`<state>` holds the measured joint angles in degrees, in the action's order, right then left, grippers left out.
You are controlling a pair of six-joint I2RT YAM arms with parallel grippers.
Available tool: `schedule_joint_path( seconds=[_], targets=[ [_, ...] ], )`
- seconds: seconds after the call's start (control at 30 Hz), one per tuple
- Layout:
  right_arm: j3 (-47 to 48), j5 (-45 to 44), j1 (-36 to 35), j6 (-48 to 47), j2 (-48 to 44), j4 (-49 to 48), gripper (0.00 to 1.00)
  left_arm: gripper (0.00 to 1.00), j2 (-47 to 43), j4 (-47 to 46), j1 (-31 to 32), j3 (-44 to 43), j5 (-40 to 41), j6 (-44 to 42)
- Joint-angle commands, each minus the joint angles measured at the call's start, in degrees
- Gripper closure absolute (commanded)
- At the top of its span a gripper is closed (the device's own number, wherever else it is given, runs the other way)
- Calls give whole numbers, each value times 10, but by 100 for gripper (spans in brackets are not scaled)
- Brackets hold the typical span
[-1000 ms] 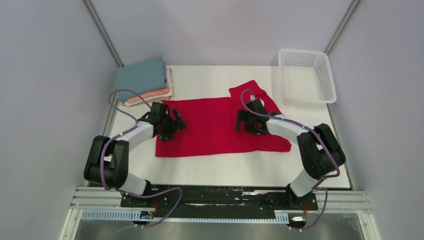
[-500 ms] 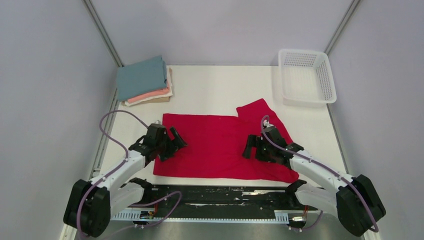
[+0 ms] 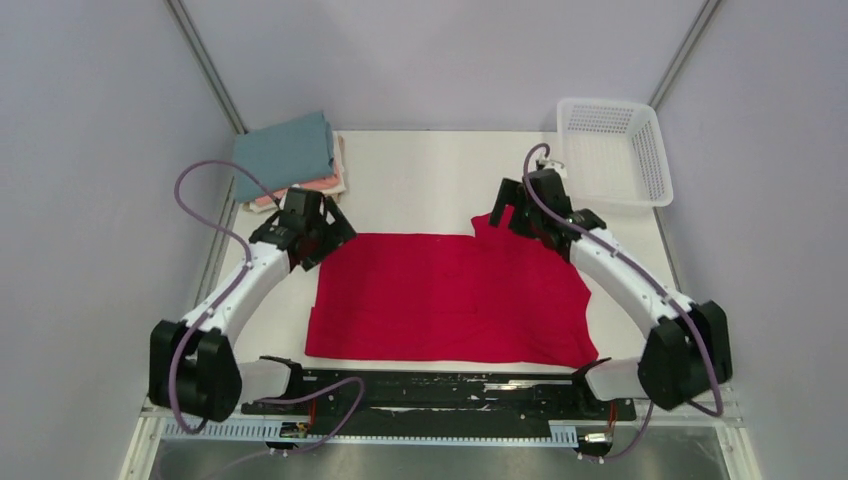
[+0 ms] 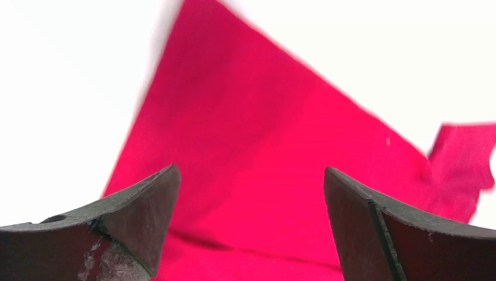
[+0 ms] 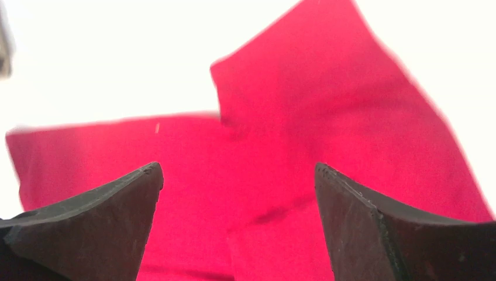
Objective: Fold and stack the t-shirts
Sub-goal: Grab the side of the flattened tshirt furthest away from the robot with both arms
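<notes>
The red t-shirt lies spread flat on the white table, its smooth crimson cloth reaching from both grippers back toward the arm bases. The left gripper is at the shirt's far left corner, its dark wedge-shaped fingers spread wide with nothing between them but cloth below. The right gripper is at the far right edge, where a short sleeve juts out beyond the body. Its jaws are equally wide apart and hold nothing. Both hover well above the fabric, clear of contact.

Just beyond the left gripper and to its left sits a folded stack: a teal-blue shirt on top, a salmon-pink shirt under it and a cream shirt at the bottom. A white mesh basket stands beyond and right of the right gripper, apart from the red cloth.
</notes>
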<state>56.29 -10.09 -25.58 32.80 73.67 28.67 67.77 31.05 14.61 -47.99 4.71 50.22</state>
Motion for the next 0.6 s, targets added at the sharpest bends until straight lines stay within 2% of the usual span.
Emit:
schedule_joint_path(
  seconds=[0.0,0.1,0.27,0.43,0.57],
  targets=[
    [117,1,62,-80,159,-45,0,0,132,3,-49,-108,42,-56],
    [210,4,87,-114,257,-50,0,0,246,12,-69,-175,47,-67],
    [339,-1,119,-141,387,-52,0,0,372,42,-89,-272,68,-74],
    [416,-19,124,-166,484,-43,3,9,427,69,-89,-304,85,-73],
    [402,-28,124,-166,503,-41,5,15,440,67,-89,-298,80,-69]
  ],
)
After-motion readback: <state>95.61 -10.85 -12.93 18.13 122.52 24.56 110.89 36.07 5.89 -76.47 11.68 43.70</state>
